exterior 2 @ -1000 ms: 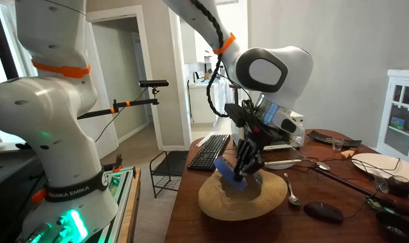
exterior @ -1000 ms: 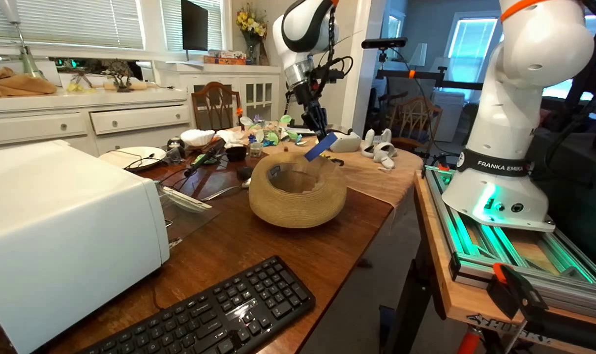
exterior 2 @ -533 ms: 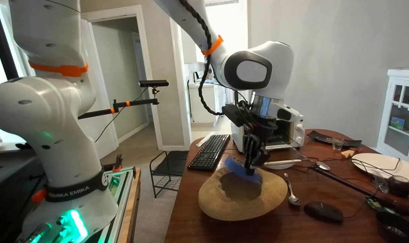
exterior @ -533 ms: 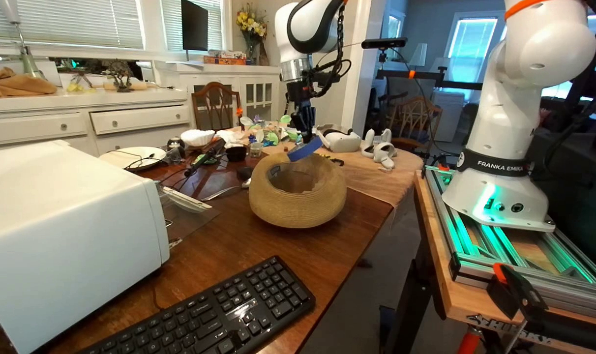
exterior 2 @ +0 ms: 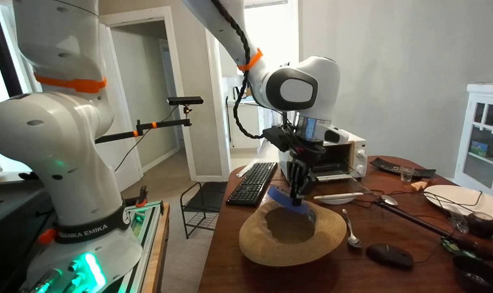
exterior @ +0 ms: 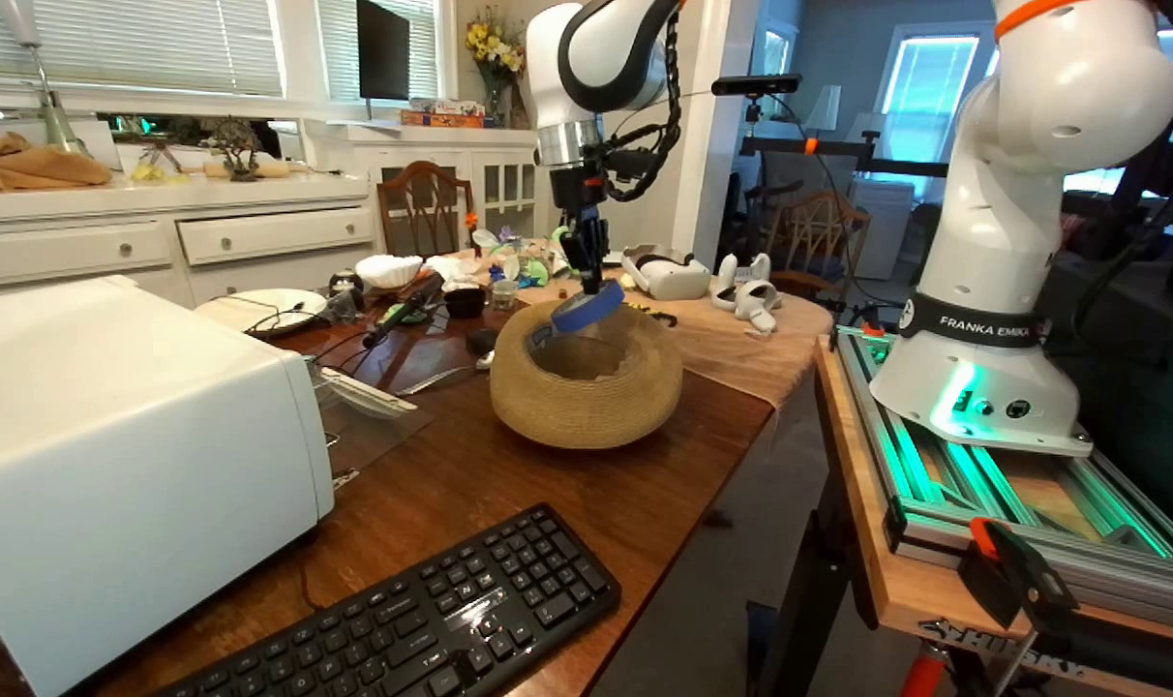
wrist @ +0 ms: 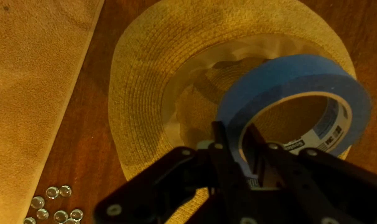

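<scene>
At the wrist view's lower centre, the fingers pinch the blue tape roll off-centre. That could let it swivel and snag the straw hat.

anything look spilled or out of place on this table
Clear, bead-like pieces lie scattered beside the cloth in the wrist view, as if spilled. The straw hat sits oddly upside down, opening upward, beneath the blue tape roll held by the gripper.
</scene>
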Available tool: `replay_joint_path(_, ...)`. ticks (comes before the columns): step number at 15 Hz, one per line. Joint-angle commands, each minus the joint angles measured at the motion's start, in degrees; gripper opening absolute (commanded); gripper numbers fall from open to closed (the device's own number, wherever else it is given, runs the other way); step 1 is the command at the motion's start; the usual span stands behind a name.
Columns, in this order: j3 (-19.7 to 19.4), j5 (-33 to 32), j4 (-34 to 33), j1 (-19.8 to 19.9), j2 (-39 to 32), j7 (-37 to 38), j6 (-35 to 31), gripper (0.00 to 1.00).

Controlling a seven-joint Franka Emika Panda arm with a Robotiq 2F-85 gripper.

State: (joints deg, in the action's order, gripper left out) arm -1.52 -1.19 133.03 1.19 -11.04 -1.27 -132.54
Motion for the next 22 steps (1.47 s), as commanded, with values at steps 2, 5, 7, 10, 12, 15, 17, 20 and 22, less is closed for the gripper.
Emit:
replay_joint_path(2, 0.1, -2.1, 1.2, -1.0, -2.6, 2.2, -7.2, 0.05)
replay_joint_path(5, 0.5, -0.8, 1.2, -1.0, -5.4, 1.4, -10.8, 0.05)
replay_joint_path(7, 0.6, -0.2, 1.3, -0.8, -6.9, 1.2, -12.4, 0.05)
replay_joint_path(10, 0.7, 0.6, 1.7, -0.6, -8.4, 1.0, -13.9, 0.05)
replay_joint_path(12, 0.6, 0.7, 1.9, -0.5, -9.1, 1.1, -14.4, 0.05)
replay_joint_path(15, 0.4, 0.0, 1.6, -0.8, -10.9, 1.4, -16.8, 0.05)
replay_joint_path(17, 0.5, 0.4, 1.8, -0.5, -12.0, 1.2, -18.9, 0.05)
replay_joint_path(20, 1.1, 1.6, 1.8, 0.3, -13.8, 0.5, -21.5, 0.05)
replay_joint_path(22, 1.5, 2.6, 1.8, 0.9, -14.9, 0.0, -22.6, 0.05)
